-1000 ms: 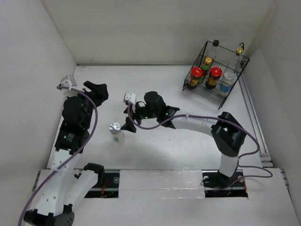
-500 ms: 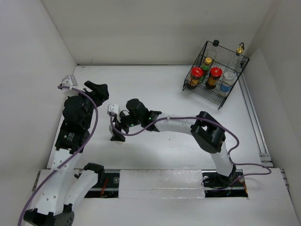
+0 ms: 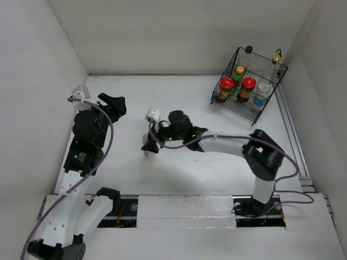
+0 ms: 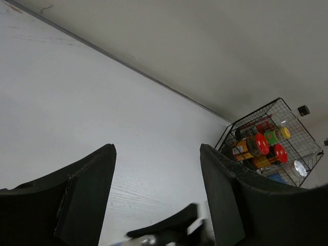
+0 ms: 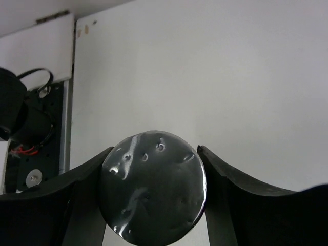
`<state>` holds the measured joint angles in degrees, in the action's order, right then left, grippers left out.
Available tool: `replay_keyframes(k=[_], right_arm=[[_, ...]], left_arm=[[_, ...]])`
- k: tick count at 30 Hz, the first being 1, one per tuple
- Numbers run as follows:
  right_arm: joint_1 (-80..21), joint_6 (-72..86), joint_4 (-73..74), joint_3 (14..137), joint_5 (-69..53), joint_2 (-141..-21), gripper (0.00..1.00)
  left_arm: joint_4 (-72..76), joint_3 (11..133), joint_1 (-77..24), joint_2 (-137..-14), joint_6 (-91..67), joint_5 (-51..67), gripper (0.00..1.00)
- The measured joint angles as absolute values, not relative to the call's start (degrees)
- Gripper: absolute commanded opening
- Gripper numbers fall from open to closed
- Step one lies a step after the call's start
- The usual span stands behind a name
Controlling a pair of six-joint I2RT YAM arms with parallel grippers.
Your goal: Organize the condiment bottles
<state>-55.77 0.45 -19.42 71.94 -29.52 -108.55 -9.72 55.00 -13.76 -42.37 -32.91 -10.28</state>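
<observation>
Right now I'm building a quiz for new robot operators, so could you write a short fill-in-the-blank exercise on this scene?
1. The right gripper is shut on a shaker with a ____ cap.
2. The two jars at the front of the rack have ____ lids.
3. The left gripper is ____ and holds nothing.
4. The rack stands at the far ____ corner of the table.

Missing words: silver; red; open; right.

Silver-capped shaker (image 5: 154, 189) between fingers (image 5: 77, 205) — other bottles (image 3: 226, 83) in rack (image 3: 238, 108).
</observation>
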Motion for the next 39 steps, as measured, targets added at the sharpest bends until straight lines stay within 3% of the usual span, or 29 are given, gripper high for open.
replay_keyframes(k=[6,13,25,39], right_arm=[[-38.2,6.3,-22.1,59.4,-16.7,-83.5,0.42],[-21.3,6.9,-21.6,57.1,1.6,-68.4,0.42],[-2.2,10.4,-16.6,56.7,5.1,-76.8,0.4],[-0.2,10.7,-18.1,58.5,1.9,-89.4,0.4]], left_arm=[[-9.0,55.0,-13.8,-43.4,-32.4,-6.9,0.63],[-8.1,55.0,-13.8,-47.5,-31.2,0.1,0.64],[-5.9,55.0,-13.8,-47.9,-29.3,6.9,0.69],[-5.4,55.0,-13.8,-48.6,-28.7,8.8,0.73]])
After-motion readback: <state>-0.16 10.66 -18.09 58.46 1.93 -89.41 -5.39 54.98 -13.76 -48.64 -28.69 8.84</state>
